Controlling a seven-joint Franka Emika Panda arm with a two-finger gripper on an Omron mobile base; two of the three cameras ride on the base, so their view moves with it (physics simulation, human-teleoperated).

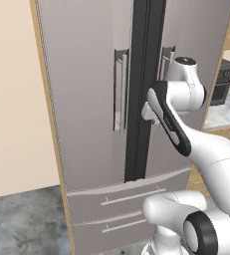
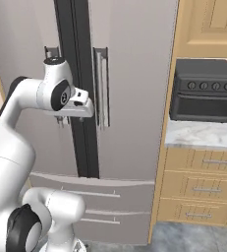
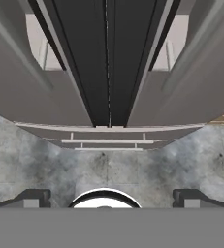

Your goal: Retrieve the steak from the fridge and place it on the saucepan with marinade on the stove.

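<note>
**Before the shut fridge, no handle taken yet**

At the middle seam of the fridge (image 1: pixel 86 89) I hold my gripper (image 3: pixel 111 196), high in front of the two upper doors. Both doors are shut, and between them runs a dark vertical strip. In the hand view my two fingertips (image 3: pixel 33 197) stand wide apart at the bottom, and nothing is between them; the floor and the lower drawers lie under them. So my hand is spread and empty.

The left door handle (image 1: pixel 119 92) and the right door handle (image 2: pixel 101 88) are long vertical bars, one on each side of the seam. In the right base view my hand is just beside the seam, between these two bars, but I cannot tell if it touches the door.

The steak I cannot see; I judge it is behind the shut doors, because the task says it is in the fridge. To the right of the fridge stands a black oven (image 2: pixel 203 91) on a marble counter (image 2: pixel 198 135), above wooden drawers (image 2: pixel 198 187).

I judge the step in hand is the opening of the fridge, the very beginning of the task. The next move calls for bringing my spread fingers around one bar handle, closing on it, and pulling the door along its arc, wide enough to reach the shelves.
</note>
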